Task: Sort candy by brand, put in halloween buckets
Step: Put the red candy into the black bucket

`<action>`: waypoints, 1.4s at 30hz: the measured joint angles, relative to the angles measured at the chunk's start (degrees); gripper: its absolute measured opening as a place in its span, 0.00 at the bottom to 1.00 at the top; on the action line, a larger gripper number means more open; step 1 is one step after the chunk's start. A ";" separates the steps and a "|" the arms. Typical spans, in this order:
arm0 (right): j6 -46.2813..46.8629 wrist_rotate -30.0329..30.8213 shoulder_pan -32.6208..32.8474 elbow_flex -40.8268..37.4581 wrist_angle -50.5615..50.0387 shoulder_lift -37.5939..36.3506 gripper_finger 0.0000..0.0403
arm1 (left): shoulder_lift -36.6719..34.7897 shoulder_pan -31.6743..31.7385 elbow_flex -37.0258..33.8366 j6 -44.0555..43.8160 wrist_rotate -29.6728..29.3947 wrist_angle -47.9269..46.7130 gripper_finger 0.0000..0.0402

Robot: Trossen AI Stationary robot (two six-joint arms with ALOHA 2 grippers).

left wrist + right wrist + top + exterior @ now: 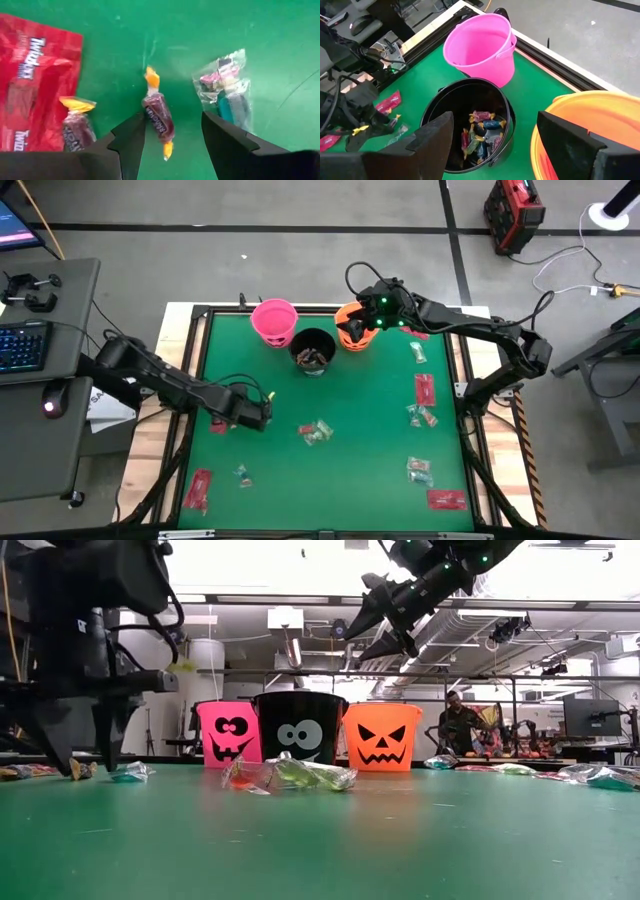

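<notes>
Left wrist view — yellow-tipped candy (159,119) between spread left claw (172,131) fingers, seemingly ungripped.

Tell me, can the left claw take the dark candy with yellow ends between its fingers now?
Probably yes: the left claw is open, the dark candy lies between its fingers, nothing covering it.

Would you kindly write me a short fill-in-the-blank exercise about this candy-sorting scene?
1. The left claw is open around a ____-wrapped candy on the table.
2. The right claw hovers open above the black and ____ buckets.
3. The black bucket stands between the orange bucket and the ____ one.
4. The pink bucket looks ____ inside.

Missing words: purple; orange; pink; empty
</notes>
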 joint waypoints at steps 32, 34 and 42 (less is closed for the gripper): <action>13.75 -0.91 -0.78 -0.04 14.89 0.02 0.69 | -18.05 28.01 5.78 58.44 -2.01 21.48 0.01; 14.01 -0.96 -0.78 -0.04 15.56 0.02 0.69 | -13.87 30.29 6.46 63.07 1.72 28.43 0.01; 15.69 -0.96 -0.75 -0.04 15.82 0.02 0.69 | 1.19 34.24 18.46 77.63 6.46 30.12 0.12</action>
